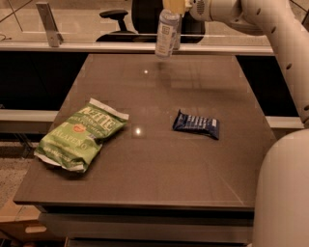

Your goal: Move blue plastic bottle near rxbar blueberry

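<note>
The blue plastic bottle (167, 34) is a clear pale bottle with a white-and-grey label. It hangs tilted above the far edge of the table, lifted off the surface. My gripper (175, 6) is shut on its top at the upper edge of the camera view; the cap is hidden by the fingers. The rxbar blueberry (196, 124), a flat dark blue wrapper with white lettering, lies on the table right of centre, well nearer the camera than the bottle.
A green chip bag (79, 135) lies on the left of the brown table (154, 193). My white arm (280, 43) runs down the right side. An office chair (116, 17) and a glass partition stand behind the table.
</note>
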`<action>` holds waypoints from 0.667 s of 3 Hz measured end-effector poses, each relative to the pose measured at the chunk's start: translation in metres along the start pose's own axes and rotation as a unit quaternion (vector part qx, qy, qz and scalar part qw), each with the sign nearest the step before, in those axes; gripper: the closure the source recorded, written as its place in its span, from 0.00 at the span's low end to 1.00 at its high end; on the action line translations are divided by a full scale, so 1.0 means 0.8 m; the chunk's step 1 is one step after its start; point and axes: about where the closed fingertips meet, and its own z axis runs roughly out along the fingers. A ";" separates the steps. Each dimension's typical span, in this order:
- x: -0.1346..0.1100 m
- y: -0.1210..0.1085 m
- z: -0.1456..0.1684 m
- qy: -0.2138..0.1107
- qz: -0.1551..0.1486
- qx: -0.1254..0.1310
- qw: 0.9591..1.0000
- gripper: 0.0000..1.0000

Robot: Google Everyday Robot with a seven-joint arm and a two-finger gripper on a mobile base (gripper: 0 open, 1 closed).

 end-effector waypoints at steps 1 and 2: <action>-0.010 0.009 -0.021 0.011 0.003 0.021 1.000 1.00; -0.014 0.016 -0.041 0.015 0.005 0.042 0.999 1.00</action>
